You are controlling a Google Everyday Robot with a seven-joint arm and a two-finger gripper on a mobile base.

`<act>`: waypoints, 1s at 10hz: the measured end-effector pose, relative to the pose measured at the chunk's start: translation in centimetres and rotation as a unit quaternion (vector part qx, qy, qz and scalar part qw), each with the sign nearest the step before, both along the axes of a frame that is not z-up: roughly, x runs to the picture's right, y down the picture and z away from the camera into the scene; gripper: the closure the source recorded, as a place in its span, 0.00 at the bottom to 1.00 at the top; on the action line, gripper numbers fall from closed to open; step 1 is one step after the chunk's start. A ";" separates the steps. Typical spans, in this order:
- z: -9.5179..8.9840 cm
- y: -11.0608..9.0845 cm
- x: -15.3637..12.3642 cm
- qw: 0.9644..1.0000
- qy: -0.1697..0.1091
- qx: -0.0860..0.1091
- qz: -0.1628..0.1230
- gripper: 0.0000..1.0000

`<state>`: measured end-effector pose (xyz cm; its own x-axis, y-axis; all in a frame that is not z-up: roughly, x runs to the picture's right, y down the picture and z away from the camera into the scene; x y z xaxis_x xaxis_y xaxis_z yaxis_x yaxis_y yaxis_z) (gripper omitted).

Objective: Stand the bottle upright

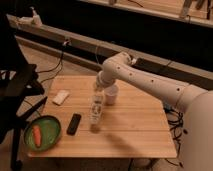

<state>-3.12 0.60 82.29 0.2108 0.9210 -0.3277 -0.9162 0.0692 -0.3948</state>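
Two things lie nearest, by the near-left corner of the surface (135, 125): a green plate (50, 130) carrying a carrot (37, 135), and just to its right a black remote (74, 123) lying flat with its length running near to far. A little farther in, around the middle of the surface and nearer the near edge than the far one, is the bottle (95, 112). Its long axis is close to vertical, base down on or just above the wood and cap end up, with a slight lean toward the far edge. Directly over that cap end sits the end effector (98, 89), so the bottle lies straight below it, axis in line with the wrist. I cannot tell whether the end effector is clasping the neck or is merely poised over it. The single arm (145, 82) reaches in from the right side. By my reading the bottle is almost set, and what remains depends on its base sitting flat before any lift straight up. A sideways drift could topple it toward the remote. Beyond the end effector, near it on the right, stands a white cup (111, 94). A pale cloth (61, 97) lies toward the left edge, well apart from the bottle.
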 end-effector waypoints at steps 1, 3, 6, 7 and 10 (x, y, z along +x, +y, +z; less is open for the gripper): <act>0.3 1.1 -0.2 1.000 0.008 -0.009 0.010 0.57; 1.3 1.9 0.2 1.000 0.015 -0.010 0.023 0.56; 1.2 -0.1 0.5 1.000 0.018 0.018 0.012 0.83; 0.8 -1.6 0.8 0.999 0.020 0.030 0.008 0.92; 0.0 -7.7 0.6 0.996 0.023 0.081 -0.016 1.00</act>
<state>-2.48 -7.08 82.30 0.2293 0.9555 -0.1855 -0.9294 0.1584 -0.3334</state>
